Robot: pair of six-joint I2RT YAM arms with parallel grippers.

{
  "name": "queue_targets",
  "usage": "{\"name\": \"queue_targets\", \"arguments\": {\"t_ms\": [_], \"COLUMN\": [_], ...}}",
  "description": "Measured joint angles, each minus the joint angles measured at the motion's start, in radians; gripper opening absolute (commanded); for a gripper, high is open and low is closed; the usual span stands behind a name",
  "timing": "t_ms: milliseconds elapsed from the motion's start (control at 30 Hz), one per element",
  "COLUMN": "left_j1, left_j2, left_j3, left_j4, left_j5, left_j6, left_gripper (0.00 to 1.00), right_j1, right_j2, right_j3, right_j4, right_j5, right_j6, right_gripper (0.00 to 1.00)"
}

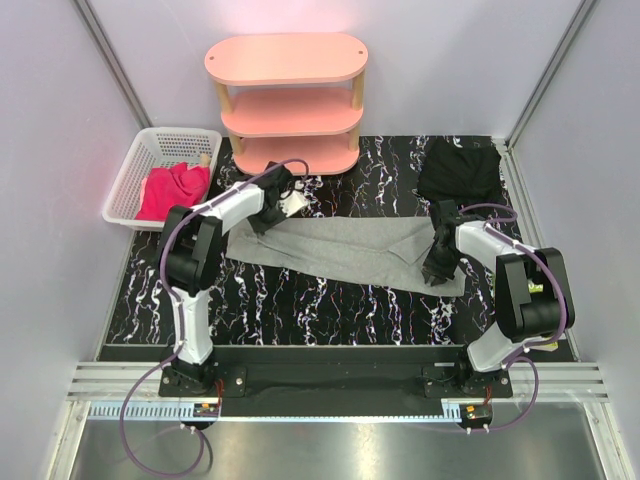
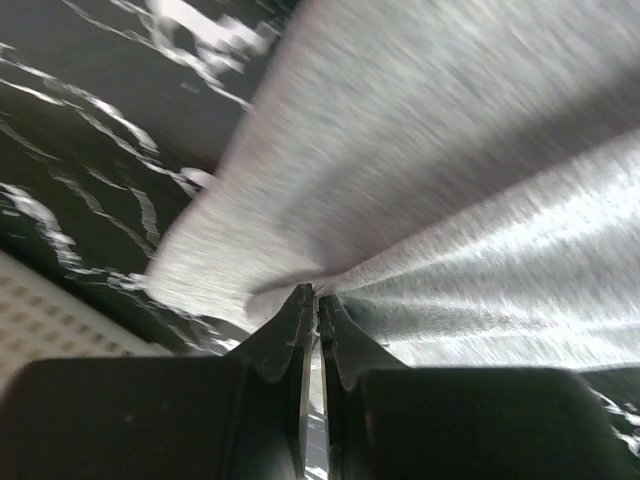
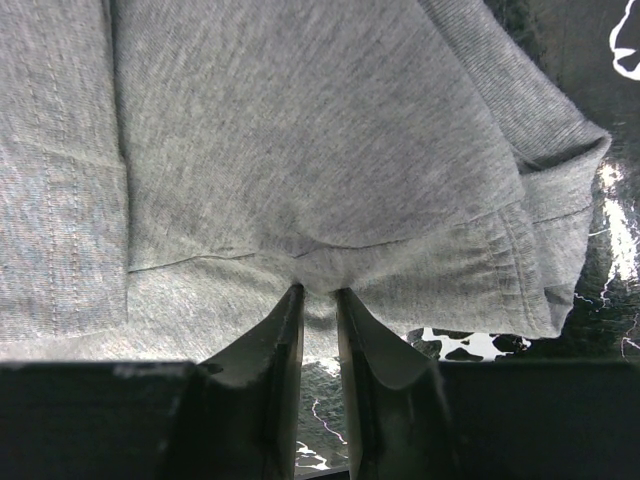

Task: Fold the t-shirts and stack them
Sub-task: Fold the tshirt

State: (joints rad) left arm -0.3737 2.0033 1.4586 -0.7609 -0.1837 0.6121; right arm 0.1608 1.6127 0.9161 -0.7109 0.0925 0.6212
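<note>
A mid-grey t-shirt [image 1: 345, 250] lies folded into a long band across the middle of the black marbled table. My left gripper [image 1: 268, 215] is shut on its left end; the left wrist view shows the cloth [image 2: 440, 190] pinched between the closed fingers, blurred. My right gripper [image 1: 437, 265] is part open at its right end; the right wrist view shows grey cloth [image 3: 300, 150] with a hemmed sleeve at the fingertips. A black t-shirt [image 1: 460, 170] lies bunched at the back right. A magenta-pink t-shirt [image 1: 172, 190] sits in the white basket [image 1: 135, 170].
A pink three-tier shelf [image 1: 288, 100] stands at the back centre, just behind the left gripper. The white basket sits off the table's back-left corner. Grey walls close in both sides.
</note>
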Motion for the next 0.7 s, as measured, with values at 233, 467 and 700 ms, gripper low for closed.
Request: {"name": "queue_targets", "arguments": {"t_ms": [233,467,700], "left_j1": [0.002,0.011,0.028], "left_j2": [0.055,0.045,-0.09], "left_j3": [0.14,0.087,-0.127], "left_j4": [0.007,0.072,0.093], "left_j5": [-0.072,-0.161,-0.163], "left_j6": [0.05,0.085,0.076], "left_gripper": [0.47,0.99,0.99], "right_j1": [0.0,0.0,0.0], "right_j2": [-0.011,-0.018,-0.019], "right_j3": [-0.012,-0.014,-0.014], "right_j4": [0.007,0.007,0.007], "right_j5": [-0.008,-0.007,-0.007], "right_j6": [0.001,0.0,0.0], "right_gripper": [0.25,0.25,0.25]}}
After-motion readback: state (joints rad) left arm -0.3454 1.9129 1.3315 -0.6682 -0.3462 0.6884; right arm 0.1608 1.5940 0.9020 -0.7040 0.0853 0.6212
